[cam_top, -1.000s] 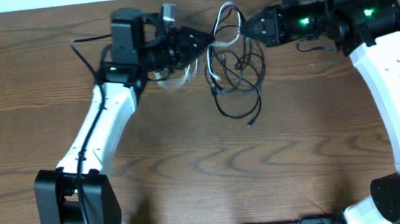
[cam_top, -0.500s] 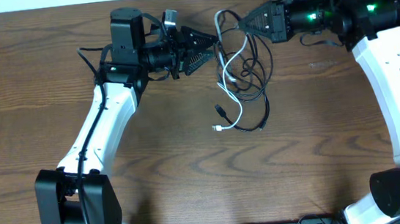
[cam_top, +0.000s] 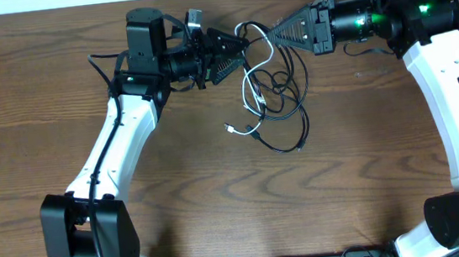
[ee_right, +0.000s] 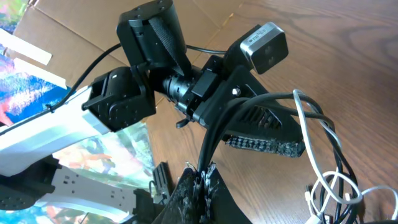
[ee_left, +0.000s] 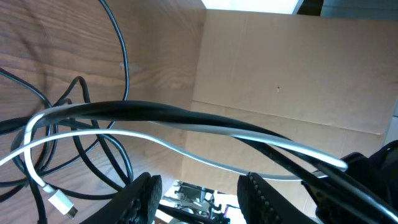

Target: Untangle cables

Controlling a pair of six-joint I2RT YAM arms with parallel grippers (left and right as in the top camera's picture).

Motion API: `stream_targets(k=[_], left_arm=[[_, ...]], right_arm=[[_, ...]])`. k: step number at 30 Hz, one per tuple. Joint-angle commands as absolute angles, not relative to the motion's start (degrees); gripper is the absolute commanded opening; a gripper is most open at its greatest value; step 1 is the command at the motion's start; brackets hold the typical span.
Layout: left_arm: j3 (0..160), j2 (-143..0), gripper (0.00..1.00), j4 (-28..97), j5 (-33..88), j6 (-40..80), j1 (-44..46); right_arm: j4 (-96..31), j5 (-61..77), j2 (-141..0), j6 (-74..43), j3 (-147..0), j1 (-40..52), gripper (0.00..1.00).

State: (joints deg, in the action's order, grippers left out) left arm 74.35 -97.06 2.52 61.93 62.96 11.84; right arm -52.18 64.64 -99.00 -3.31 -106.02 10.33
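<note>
The cables form one tangle, hanging between the two grippers above the table. Black cords (cam_top: 302, 113) loop downward, and a white cable (cam_top: 253, 92) ends in a plug (cam_top: 231, 129) above the wood. My right gripper (cam_top: 269, 30) is shut on a bunch of black strands (ee_right: 214, 134) that rise from its jaws (ee_right: 202, 177). The white cable (ee_right: 329, 180) hangs beside them. My left gripper (cam_top: 242, 53) stands open just left of the tangle. In the left wrist view the black (ee_left: 155, 111) and white (ee_left: 155, 138) cords stretch across beyond its fingertips (ee_left: 200, 186), with nothing between its jaws.
A cardboard wall (ee_left: 280, 81) stands behind the table's far edge. The left arm's wrist and camera (ee_right: 264, 46) sit close in front of my right gripper. Brown wood table (cam_top: 219, 197) spreads below the tangle.
My right gripper has reached further left with the strands. The white plug has swung left and up. The left gripper rose slightly earlier, and is still moving.
</note>
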Motion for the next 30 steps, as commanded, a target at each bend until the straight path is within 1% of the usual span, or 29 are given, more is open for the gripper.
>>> stream_targets(k=[1, 10, 14, 18, 20, 21, 23, 24, 26, 30], left_arm=[[74.3, -96.3, 0.45, 2.2, 60.1, 61.1, 13.8], [74.3, -96.3, 0.46, 0.9, 58.5, 60.8, 16.4], [74.3, -96.3, 0.46, -1.4, 58.4, 55.8, 16.4], [74.3, -96.3, 0.46, 0.0, 55.8, 51.0, 16.4], [74.3, -96.3, 0.46, 1.7, 53.1, 51.0, 16.4], [74.3, -96.3, 0.44, 3.3, 50.6, 51.0, 16.4], [74.3, -96.3, 0.38, 6.2, 45.8, 51.0, 16.4], [74.3, -96.3, 0.36, 7.7, 43.5, 51.0, 16.4], [74.3, -96.3, 0.36, 10.5, 39.2, 51.0, 16.3], [74.3, -96.3, 0.37, 15.1, 34.5, 50.4, 16.1]], right_arm=[[-50.7, 64.3, -99.0, -5.8, -105.9, 10.5, 0.01], [-44.7, 59.4, -99.0, -17.9, -105.9, 10.6, 0.01], [-43.6, 59.5, -99.0, -19.5, -105.9, 10.9, 0.01], [-43.2, 59.5, -99.0, -19.8, -105.9, 10.8, 0.01], [-42.6, 59.4, -99.0, -20.2, -105.9, 10.7, 0.01], [-42.4, 59.3, -99.0, -20.2, -105.9, 10.7, 0.01], [-42.6, 56.9, -99.0, -20.8, -106.0, 10.4, 0.01], [-43.0, 54.9, -99.0, -20.8, -105.9, 10.2, 0.01], [-44.8, 50.3, -99.0, -21.6, -105.9, 9.8, 0.01], [-47.9, 42.8, -99.0, -22.3, -105.9, 8.6, 0.01]])
